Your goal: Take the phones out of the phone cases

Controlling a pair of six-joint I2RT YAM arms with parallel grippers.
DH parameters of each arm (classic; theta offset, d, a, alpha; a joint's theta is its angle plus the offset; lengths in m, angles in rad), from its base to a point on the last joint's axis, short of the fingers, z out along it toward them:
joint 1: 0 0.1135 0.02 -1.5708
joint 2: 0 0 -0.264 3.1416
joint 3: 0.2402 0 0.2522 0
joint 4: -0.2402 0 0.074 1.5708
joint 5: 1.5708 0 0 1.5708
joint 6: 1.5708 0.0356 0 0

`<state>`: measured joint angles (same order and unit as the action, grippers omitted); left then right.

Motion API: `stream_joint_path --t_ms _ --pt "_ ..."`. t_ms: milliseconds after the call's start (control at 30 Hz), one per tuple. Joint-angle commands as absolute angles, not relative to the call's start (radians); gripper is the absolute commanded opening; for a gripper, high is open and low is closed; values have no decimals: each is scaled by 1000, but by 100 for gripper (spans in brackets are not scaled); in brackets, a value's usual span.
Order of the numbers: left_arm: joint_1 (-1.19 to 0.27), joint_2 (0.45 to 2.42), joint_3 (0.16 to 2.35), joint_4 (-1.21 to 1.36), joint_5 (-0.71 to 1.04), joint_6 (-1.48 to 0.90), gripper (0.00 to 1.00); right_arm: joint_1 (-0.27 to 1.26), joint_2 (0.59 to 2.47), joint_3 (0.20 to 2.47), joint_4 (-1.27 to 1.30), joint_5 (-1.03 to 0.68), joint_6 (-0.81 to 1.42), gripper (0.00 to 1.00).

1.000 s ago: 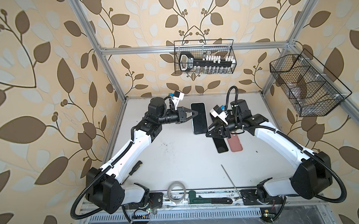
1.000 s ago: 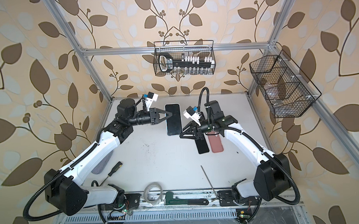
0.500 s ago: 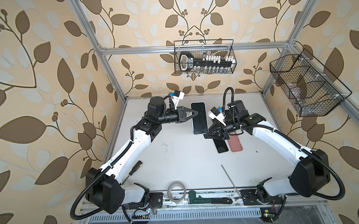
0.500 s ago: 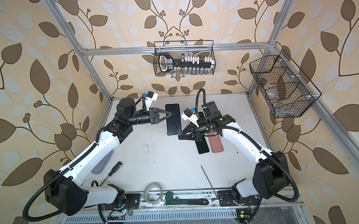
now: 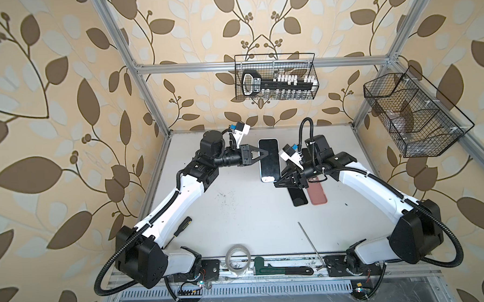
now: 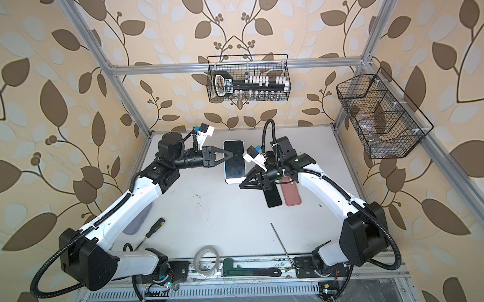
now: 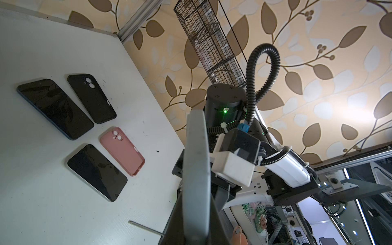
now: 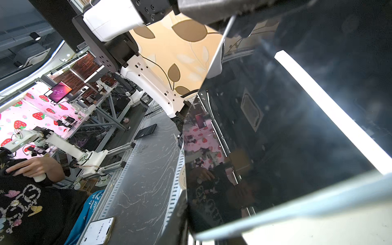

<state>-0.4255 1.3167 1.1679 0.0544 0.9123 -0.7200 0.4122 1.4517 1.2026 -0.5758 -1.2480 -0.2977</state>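
The right gripper (image 5: 276, 184) has edged away from the pink case (image 5: 317, 194) to the still-cased phone (image 5: 269, 159), held aloft near it by the left gripper (image 5: 262, 154), jaws shut; the right jaws' grip is unclear, peeling seemingly next.

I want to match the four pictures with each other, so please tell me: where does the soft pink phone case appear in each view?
Both top views: the soft pink phone case lies right of centre on the table, its far end hidden under the right arm.
Left wrist view: on the table, open side up.
Right wrist view: not in it.
Shared landmark: the black-screened phone lying alongside it.
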Motion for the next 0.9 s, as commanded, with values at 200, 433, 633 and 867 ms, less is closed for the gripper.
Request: stream_joint_path --t_ms 200,433,633,867 --pt "-439 1287 1209 113 924 -756 0 422 1463 1238 -573 -1267 -352 4" --pt "-449 1252 1119 264 805 -965 0 423 1454 1220 -487 -1262 -305 3" --pt "-459 1210 1044 342 692 -1124 0 417 1420 1124 -248 -1228 -145 2" --pt "-469 1181 991 403 638 -1214 0 403 1416 1072 -114 -1222 -61 2"
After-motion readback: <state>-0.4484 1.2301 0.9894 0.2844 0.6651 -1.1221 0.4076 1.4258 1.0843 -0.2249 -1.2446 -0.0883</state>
